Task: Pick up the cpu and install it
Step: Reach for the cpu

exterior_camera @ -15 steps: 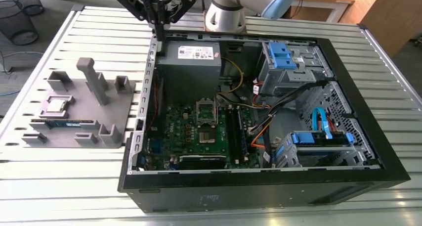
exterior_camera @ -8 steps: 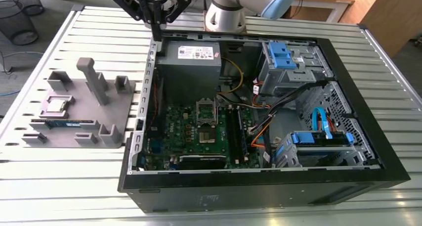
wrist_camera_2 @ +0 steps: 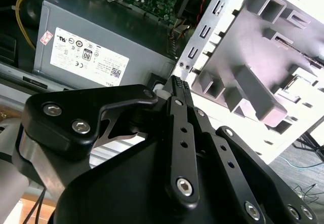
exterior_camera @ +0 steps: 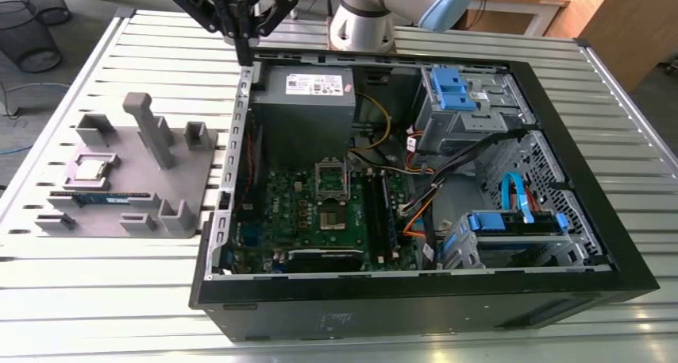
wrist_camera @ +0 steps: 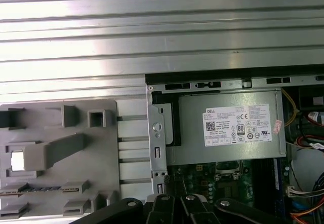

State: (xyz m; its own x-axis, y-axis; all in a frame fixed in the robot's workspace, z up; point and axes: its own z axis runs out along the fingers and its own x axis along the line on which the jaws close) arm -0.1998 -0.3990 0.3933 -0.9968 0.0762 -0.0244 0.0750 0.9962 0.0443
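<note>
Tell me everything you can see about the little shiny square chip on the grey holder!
The cpu is a small, thin square with a silvery, metal-looking top. It lies flat in a raised pocket of the grey holder, toward the exterior view's left, beside the long memory stick. Only the holder touches it; the hand is well away, by the wall of the computer case.

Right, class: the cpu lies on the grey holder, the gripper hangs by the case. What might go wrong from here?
The gripper hangs close over the case wall; lowering here could strike it. A tall post on the grey holder stands beside the cpu, so the approach might clip it.
</note>
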